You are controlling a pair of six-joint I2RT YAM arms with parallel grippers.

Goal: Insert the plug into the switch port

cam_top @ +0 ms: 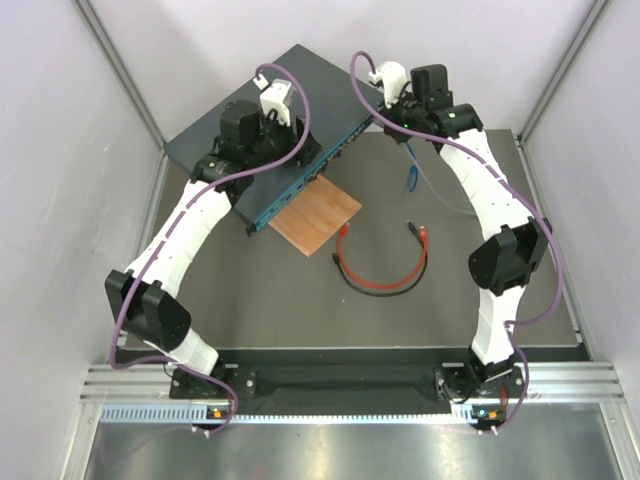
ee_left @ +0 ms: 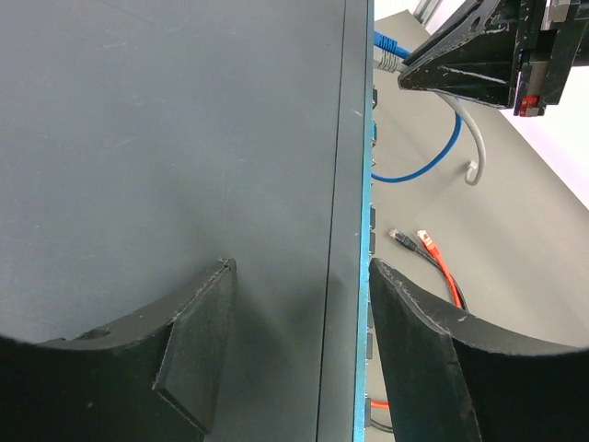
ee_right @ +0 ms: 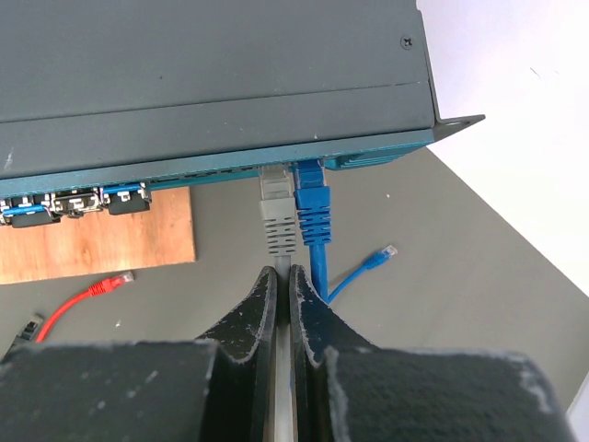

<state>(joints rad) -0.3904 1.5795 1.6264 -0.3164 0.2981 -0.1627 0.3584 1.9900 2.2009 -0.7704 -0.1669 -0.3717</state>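
At the far left of the table (cam_top: 300,300), the switch (cam_top: 320,92) lies flat. Its long axis runs diagonally from near-left to far-right, with the teal port edge facing near-right. The right wrist view shows the grey plug (ee_right: 276,210), nose at a port beside a seated blue plug (ee_right: 312,203) and square to that edge. The right gripper (ee_right: 283,274) is clamped on its grey cable (ee_right: 284,396). The left gripper (ee_left: 302,272) is spread wide over the switch's front edge.

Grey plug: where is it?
Right wrist view, centre: grey plug at the switch's teal front edge, left of the blue plug, just beyond the right gripper.
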